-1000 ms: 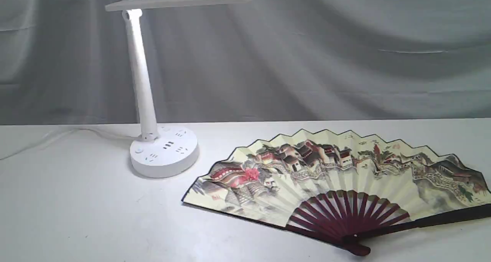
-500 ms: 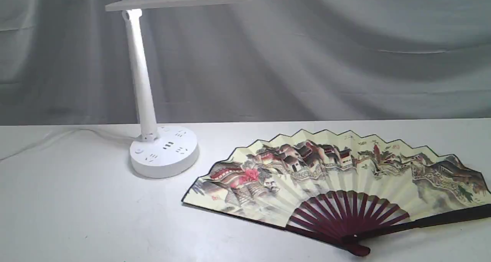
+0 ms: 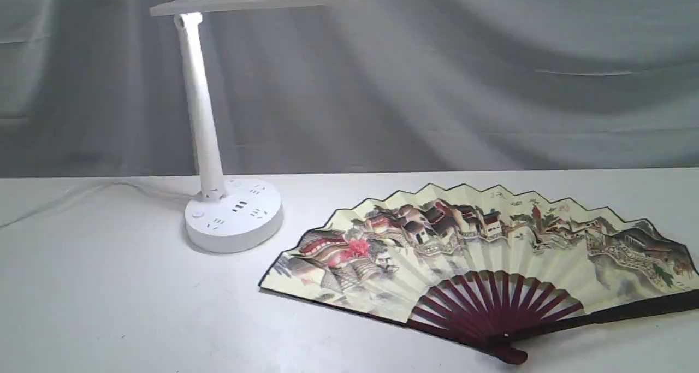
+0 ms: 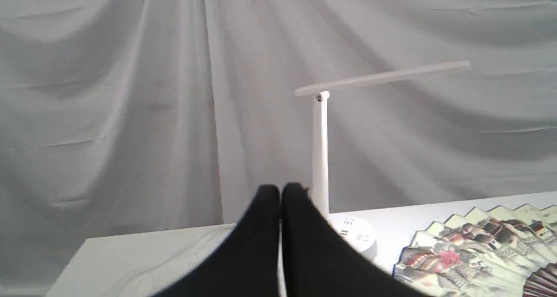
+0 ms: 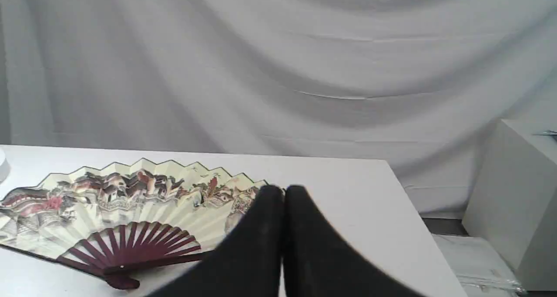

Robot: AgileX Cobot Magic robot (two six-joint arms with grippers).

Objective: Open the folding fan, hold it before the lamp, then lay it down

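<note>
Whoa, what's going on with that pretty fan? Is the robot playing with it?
Nobody is holding it right now. The folding fan lies spread open and flat on the white table, to the right of the lamp in the exterior view. The left gripper and the right gripper are both shut, empty and away from the fan. It looks like the fan has already been laid down.
</note>
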